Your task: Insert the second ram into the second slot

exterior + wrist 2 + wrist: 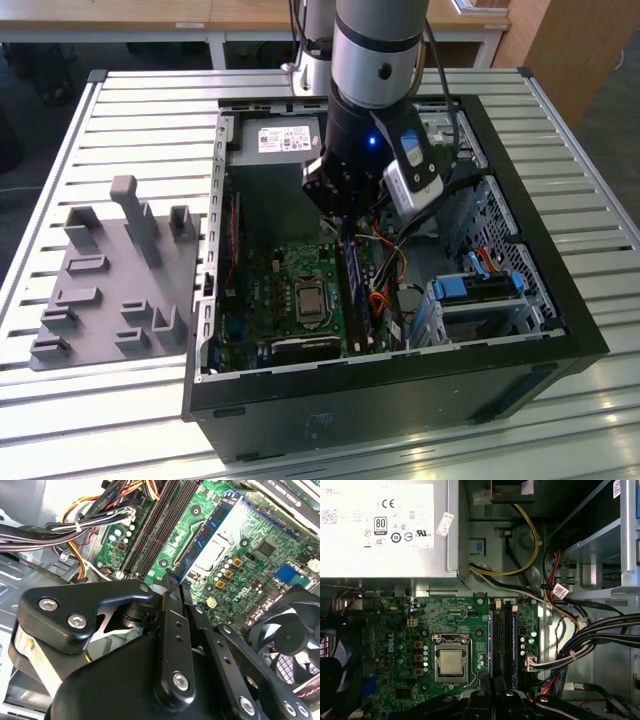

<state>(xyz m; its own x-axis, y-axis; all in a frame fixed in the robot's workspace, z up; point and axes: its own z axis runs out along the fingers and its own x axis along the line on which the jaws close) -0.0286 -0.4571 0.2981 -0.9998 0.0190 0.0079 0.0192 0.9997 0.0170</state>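
The second ram (pixel 207 532), a long blue stick, is held in my gripper's fingertips above the motherboard (pixel 250 555), at the black slots (pixel 155 525). In the first wrist view it is a thin blue line (pixel 489 640) beside those slots (pixel 502 640). My gripper (pixel 174 580) is shut, its black fingers closed on the stick. Its tips sit right at the stick's near end. In the exterior view the arm reaches down into the open computer case (pixel 520 330) and the gripper (pixel 345 228) hangs over the slots.
A silver power supply (pixel 385 525) fills the case's far end. Bundled cables (pixel 580 645) run close beside the slots. A black fan (pixel 295 630) sits past the CPU socket (pixel 451 661). A blue drive cage (pixel 480 290) and a grey fixture plate (pixel 120 270) flank the work area.
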